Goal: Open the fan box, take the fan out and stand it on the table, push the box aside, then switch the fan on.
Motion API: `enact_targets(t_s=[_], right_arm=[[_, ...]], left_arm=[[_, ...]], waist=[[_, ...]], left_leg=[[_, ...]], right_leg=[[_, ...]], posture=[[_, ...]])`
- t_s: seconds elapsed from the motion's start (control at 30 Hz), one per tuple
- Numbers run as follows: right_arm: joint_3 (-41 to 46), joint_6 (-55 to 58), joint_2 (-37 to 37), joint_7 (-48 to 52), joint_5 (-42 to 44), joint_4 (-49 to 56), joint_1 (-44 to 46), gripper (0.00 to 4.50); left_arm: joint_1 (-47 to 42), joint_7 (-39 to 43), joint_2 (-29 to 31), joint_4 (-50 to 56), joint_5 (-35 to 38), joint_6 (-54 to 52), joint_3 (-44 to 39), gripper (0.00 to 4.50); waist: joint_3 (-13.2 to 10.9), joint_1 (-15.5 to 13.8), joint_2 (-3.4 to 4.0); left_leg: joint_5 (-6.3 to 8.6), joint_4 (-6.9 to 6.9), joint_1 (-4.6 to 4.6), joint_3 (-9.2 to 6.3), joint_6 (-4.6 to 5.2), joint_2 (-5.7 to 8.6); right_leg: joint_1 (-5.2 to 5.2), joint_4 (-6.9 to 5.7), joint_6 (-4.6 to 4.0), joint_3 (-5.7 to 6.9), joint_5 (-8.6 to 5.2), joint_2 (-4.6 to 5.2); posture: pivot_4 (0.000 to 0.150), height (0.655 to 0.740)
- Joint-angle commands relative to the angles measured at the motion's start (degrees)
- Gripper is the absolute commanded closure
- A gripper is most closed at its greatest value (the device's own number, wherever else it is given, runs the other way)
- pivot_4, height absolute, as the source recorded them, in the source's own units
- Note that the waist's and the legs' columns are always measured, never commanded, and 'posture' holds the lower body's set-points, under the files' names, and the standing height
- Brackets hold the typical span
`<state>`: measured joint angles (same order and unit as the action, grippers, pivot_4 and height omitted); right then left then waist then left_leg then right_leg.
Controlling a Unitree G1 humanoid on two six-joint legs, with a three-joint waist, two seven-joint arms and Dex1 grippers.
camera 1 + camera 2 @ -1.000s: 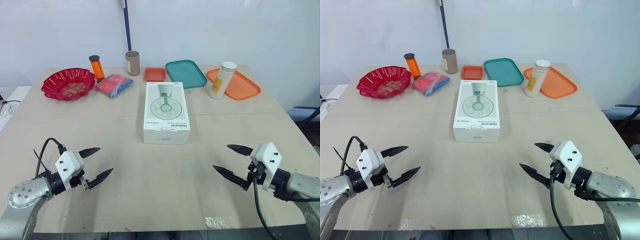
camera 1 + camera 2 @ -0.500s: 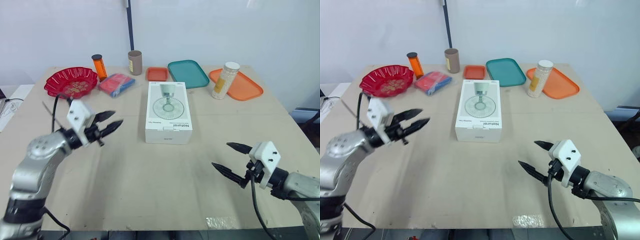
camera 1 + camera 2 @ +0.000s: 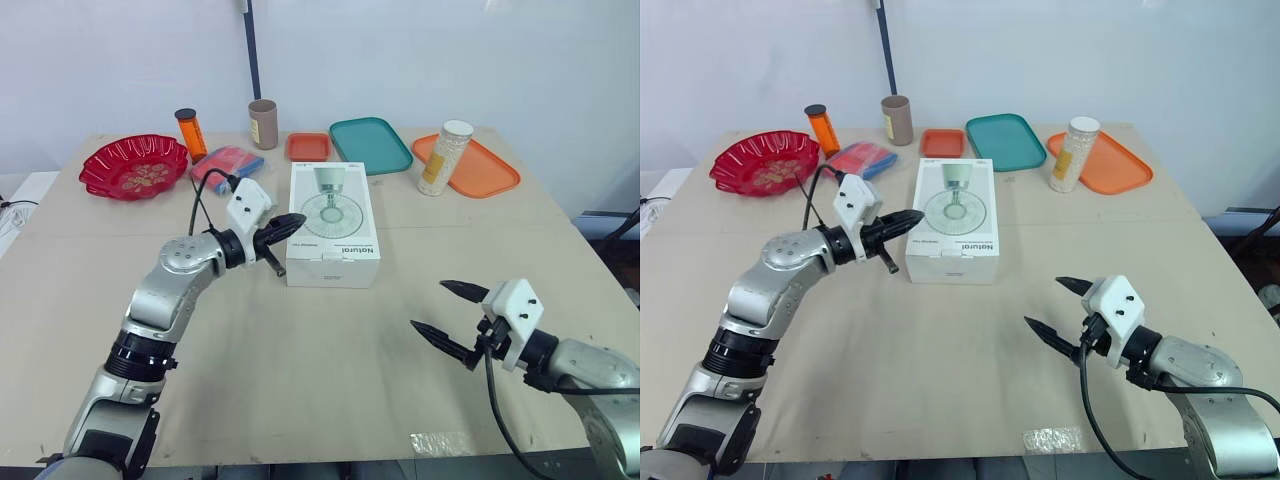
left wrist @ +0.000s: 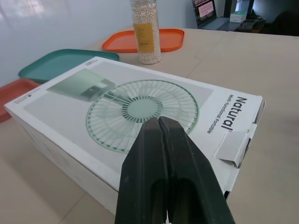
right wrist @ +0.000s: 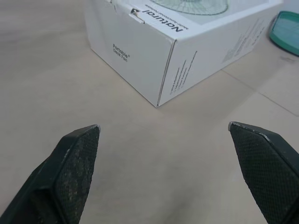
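Note:
The white fan box (image 3: 333,225) lies flat and closed in the middle of the table, with a fan picture on its lid and its tab flap (image 4: 235,144) at the near end. My left gripper (image 3: 290,222) is shut with nothing in it, its tips at the box's left top edge; whether they touch the lid is unclear. In the left wrist view the joined fingers (image 4: 161,154) point across the lid (image 4: 196,98). My right gripper (image 3: 430,306) hangs open over the table's front right, well short of the box (image 5: 140,51).
Along the far edge stand a red bowl (image 3: 135,166), an orange bottle (image 3: 188,133), a red and blue packet (image 3: 228,165), a brown cup (image 3: 263,123), a small orange tray (image 3: 308,147), a teal tray (image 3: 370,145) and an orange tray (image 3: 485,170) with a jar (image 3: 445,158).
My left arm swung from the table's front left up to the box's left side, and its fingers went from wide open to shut. The right gripper stayed open and barely moved.

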<state>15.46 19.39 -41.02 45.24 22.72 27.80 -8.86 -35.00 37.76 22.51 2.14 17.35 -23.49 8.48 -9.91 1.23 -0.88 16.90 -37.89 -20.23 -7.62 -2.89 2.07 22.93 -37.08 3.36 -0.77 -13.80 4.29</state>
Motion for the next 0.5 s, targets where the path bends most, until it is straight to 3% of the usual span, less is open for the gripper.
enact_targets(t_s=[0.03,0.27,0.5], right_arm=[[0.0,-0.5,-0.1,-0.3,0.2,1.5,0.7,0.0],[-1.4,-0.1,0.0,-0.9,0.2,1.5,2.0,0.0],[-1.6,3.0,-0.9,-2.5,1.0,4.7,4.5,0.0]], left_arm=[[-3.2,-2.3,-2.2,-1.8,-3.4,1.6,1.0,4.43],[-6.1,-5.1,-7.2,-8.7,-7.3,3.1,1.7,4.43],[-5.7,-4.8,-8.3,-12.2,-9.8,3.8,2.5,4.43]], waist=[[0.0,-0.1,-0.01],[0.0,-0.1,-0.01],[0.0,-0.1,0.0]], left_leg=[[0.0,0.0,0.0,0.0,0.0,0.0],[0.0,-0.04,-0.01,0.02,0.0,0.03],[0.0,-0.05,-0.02,0.03,0.0,0.03]], right_leg=[[0.0,0.0,0.0,0.0,0.0,0.0],[0.0,0.0,0.03,-0.02,0.02,0.01],[0.03,-0.01,0.04,-0.04,0.02,0.01]], posture=[[0.15,0.74],[0.15,0.74],[0.15,0.74]])
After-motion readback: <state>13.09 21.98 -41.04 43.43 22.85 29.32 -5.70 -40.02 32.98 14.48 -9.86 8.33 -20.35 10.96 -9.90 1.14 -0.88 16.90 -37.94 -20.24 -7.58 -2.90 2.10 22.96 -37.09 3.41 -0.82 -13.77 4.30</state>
